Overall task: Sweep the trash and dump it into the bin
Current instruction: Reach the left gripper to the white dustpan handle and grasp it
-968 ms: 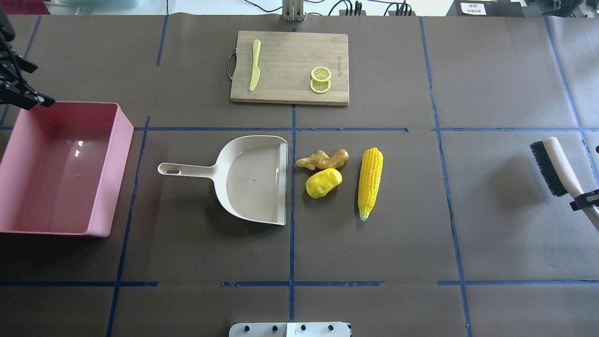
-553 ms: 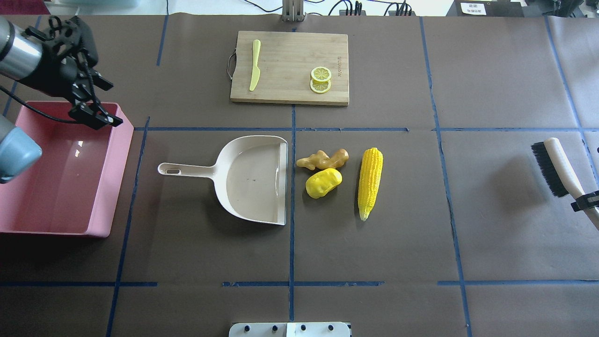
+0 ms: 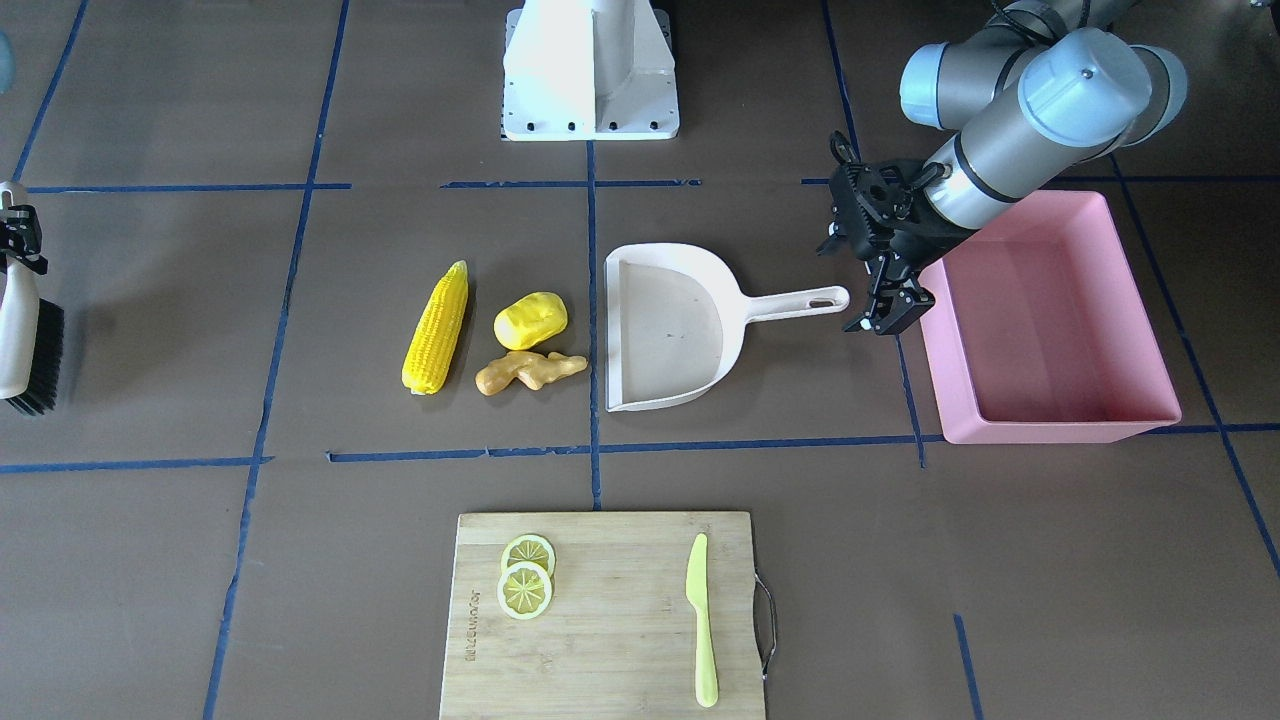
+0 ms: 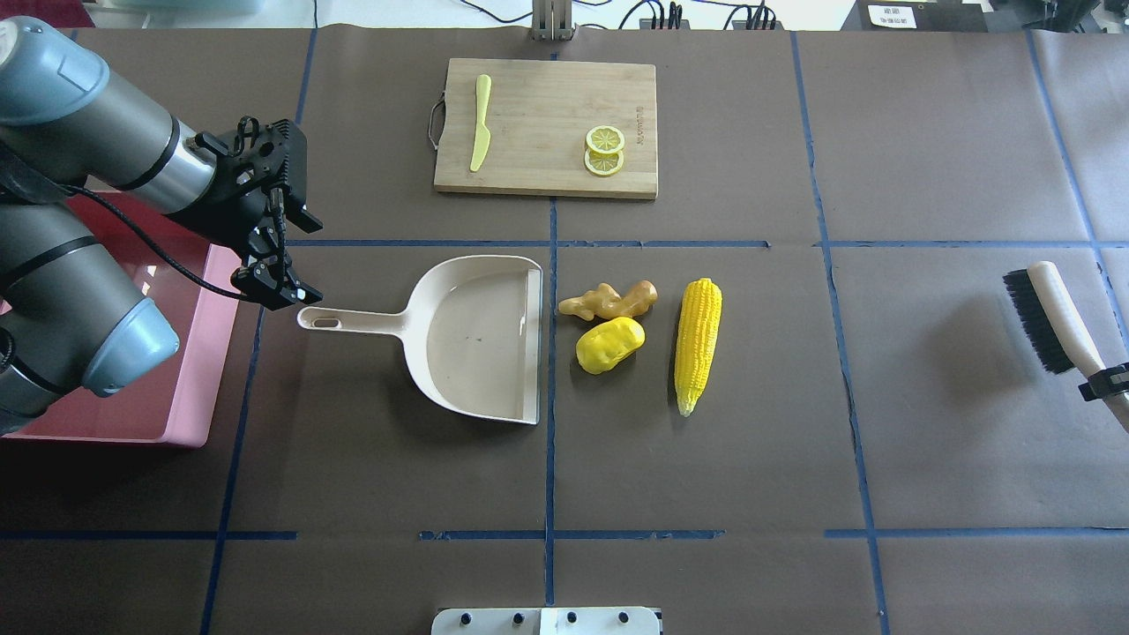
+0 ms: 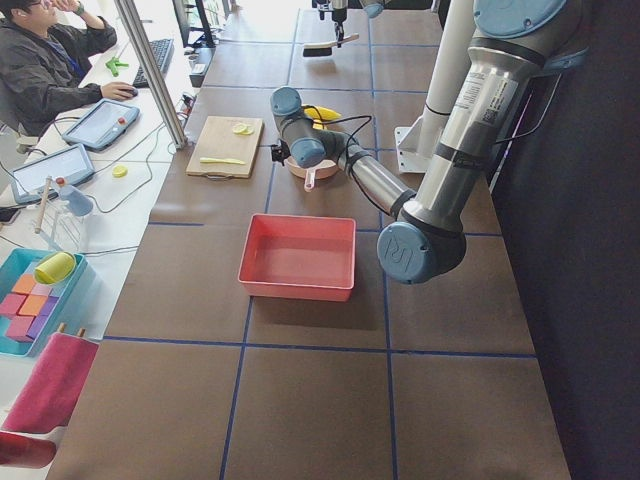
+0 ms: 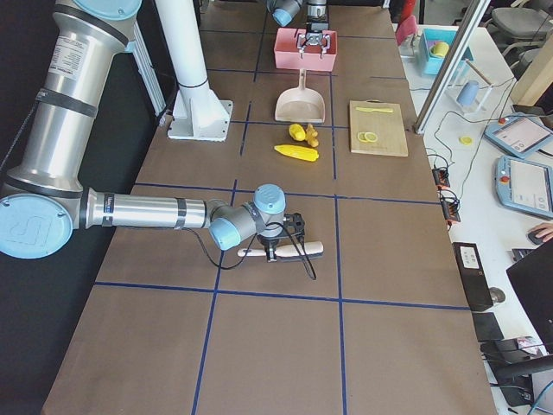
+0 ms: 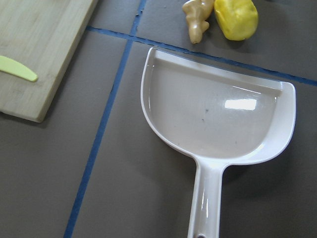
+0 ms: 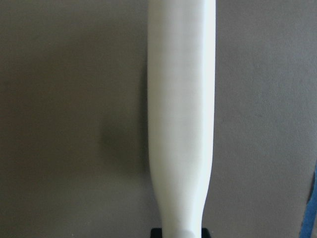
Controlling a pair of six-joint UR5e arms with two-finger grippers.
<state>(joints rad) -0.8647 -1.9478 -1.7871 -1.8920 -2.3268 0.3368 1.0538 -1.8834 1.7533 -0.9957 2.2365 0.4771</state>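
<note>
Trash, three toy foods, unswept on desk mid-frame, just right of empty dustpan. Left gripper spread above its handle end; likely next: drop, close on it. Right gripper pinches brush, far right. Bin at left edge.

The dustpan is of smooth cream plastic that shines, and the bin is of glossy pink plastic. The table cover looks like matt brown paper, the cutting board is pale wood, and the brush has a smooth white handle.
</note>
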